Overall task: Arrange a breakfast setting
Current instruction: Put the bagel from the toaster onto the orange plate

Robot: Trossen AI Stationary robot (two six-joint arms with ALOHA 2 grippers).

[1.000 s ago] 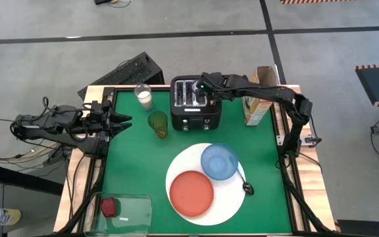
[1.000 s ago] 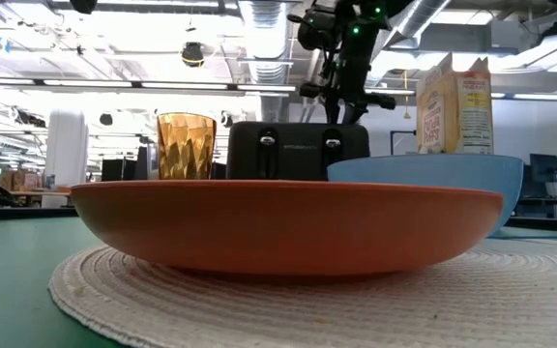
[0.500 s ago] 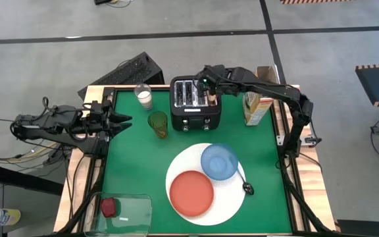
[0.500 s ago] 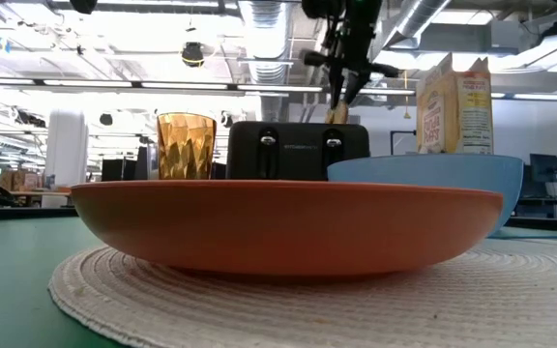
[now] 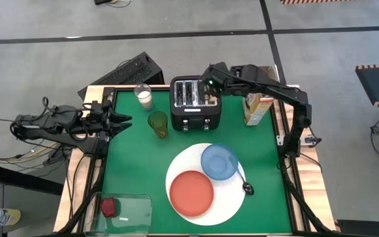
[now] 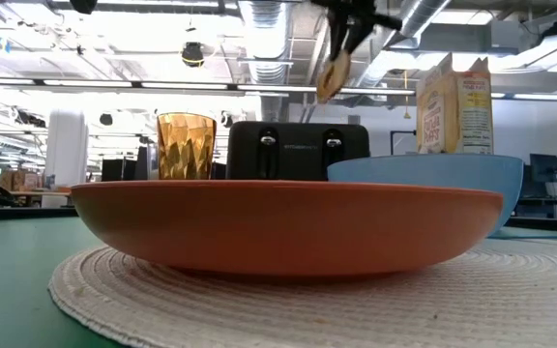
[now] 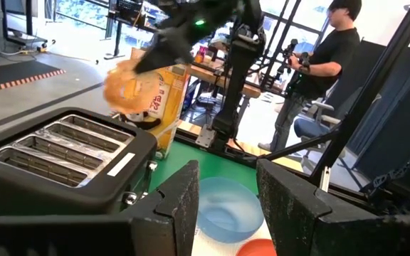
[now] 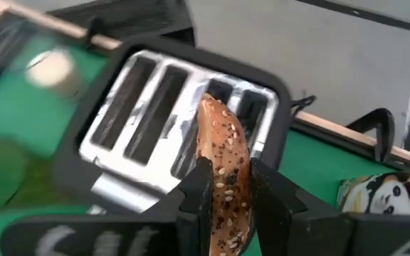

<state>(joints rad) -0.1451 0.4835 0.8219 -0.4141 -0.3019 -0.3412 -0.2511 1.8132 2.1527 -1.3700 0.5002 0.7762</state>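
Overhead, right gripper point(image 8: 225, 186) fingers pinch the bagel point(image 8: 224, 160) above the toaster point(image 5: 195, 102) near the table's far edge; left gripper point(image 5: 122, 121), fingers slightly parted, empty at left edge.

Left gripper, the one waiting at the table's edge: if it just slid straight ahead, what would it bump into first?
Probably the right arm: the left gripper points at it across the table. The green cup sits below that line; depth is unclear.

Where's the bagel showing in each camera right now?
High view: hidden under the right hand, above the toaster.
Low view: bagel hanging above the toaster.
Left wrist view: bagel above the toaster.
Right wrist view: bagel between the fingers.
Shared landmark: the toaster.
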